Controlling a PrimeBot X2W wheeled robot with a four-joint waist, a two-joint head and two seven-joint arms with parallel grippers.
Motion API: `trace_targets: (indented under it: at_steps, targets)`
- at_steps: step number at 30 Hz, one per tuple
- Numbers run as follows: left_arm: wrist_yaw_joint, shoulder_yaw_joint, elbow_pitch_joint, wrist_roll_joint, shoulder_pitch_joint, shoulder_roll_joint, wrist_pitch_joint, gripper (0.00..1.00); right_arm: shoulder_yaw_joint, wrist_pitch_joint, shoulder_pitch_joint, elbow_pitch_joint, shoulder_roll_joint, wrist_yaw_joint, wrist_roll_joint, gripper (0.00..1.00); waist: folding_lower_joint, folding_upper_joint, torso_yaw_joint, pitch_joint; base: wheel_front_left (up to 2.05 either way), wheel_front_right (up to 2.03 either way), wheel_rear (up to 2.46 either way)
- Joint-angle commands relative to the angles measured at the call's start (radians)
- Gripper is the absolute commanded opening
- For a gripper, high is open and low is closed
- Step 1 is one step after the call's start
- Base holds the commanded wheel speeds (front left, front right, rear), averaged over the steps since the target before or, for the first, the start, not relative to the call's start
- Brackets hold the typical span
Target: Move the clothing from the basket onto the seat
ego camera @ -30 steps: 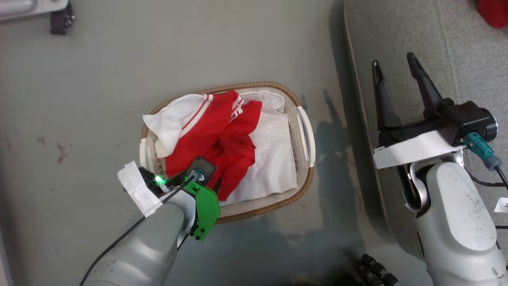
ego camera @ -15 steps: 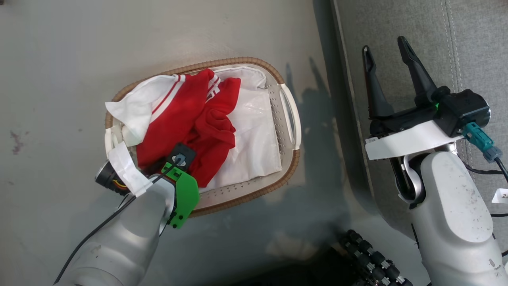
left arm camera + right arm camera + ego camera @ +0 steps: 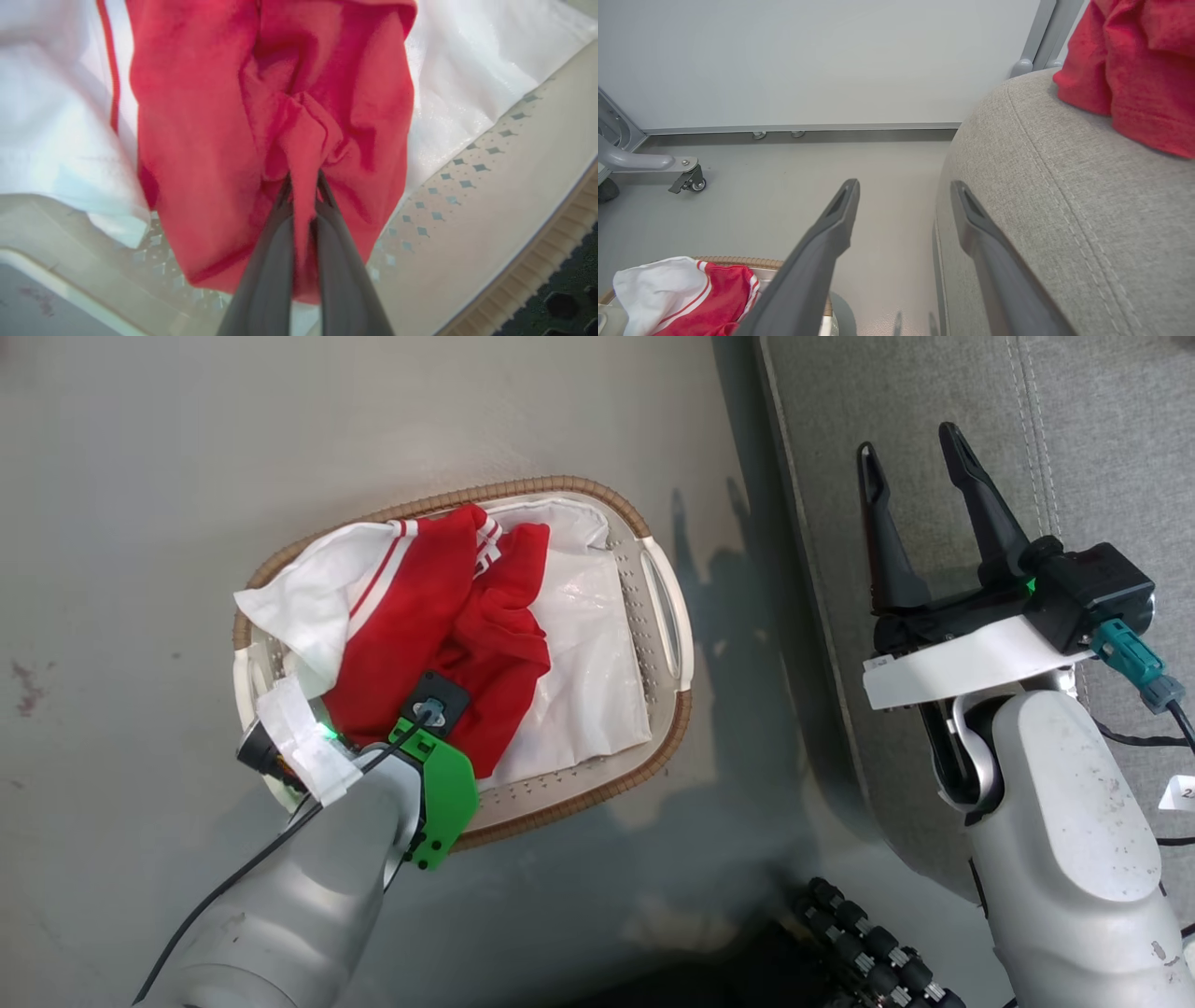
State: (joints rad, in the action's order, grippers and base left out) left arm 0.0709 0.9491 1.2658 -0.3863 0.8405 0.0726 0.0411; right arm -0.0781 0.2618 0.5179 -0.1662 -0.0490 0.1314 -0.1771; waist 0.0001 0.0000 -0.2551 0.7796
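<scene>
L tool [image 3: 304, 180] now clenched on red clothing [image 3: 196, 140]; R tool [image 3: 910, 443] released; grey floor [image 3: 140, 476].

The grey floor [image 3: 280, 429] carried the basket [image 3: 560, 784], which held red clothing [image 3: 401, 635] on a white liner [image 3: 588, 663]. Beside it stood the sofa [image 3: 915, 392], where another red garment [image 3: 1134, 70] lay.

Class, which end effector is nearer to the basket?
Left. The left end effector is inside the basket, pinching red clothing; the right end effector hovers apart, at the sofa's edge.
</scene>
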Motion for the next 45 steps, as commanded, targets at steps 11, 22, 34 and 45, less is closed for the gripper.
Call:
trace_targets:
  at_steps: [11, 22, 34, 45]
  targets:
    - [0.026, 0.011, -0.049, -0.033, -0.061, -0.018, 0.169, 0.00, 0.040, 0.005, -0.058, -0.037, -0.003, -0.001, 0.061, 1.00, -0.0001, 0.0000, 0.084, -0.177, 0.00, 0.00, 0.00]
    - [0.012, -0.015, -0.200, -0.051, -0.104, -0.001, 0.226, 0.00, 0.078, 0.005, -0.164, -0.103, -0.003, -0.001, 0.115, 1.00, -0.0001, 0.0000, 0.155, -0.415, 0.00, 0.00, 0.00]
    - [-0.008, -0.085, -0.548, 0.039, -0.102, 0.129, 0.225, 0.00, 0.054, 0.005, -0.263, -0.154, -0.003, -0.001, 0.127, 1.00, -0.0001, 0.0000, 0.198, -0.658, 0.00, 0.00, 0.00]
    - [0.032, -0.070, -0.609, 0.062, 0.024, 0.188, 0.217, 0.00, 0.000, 0.005, -0.280, -0.185, -0.003, -0.001, 0.125, 1.00, -0.0001, 0.0000, 0.191, -0.754, 0.00, 0.00, 0.00]
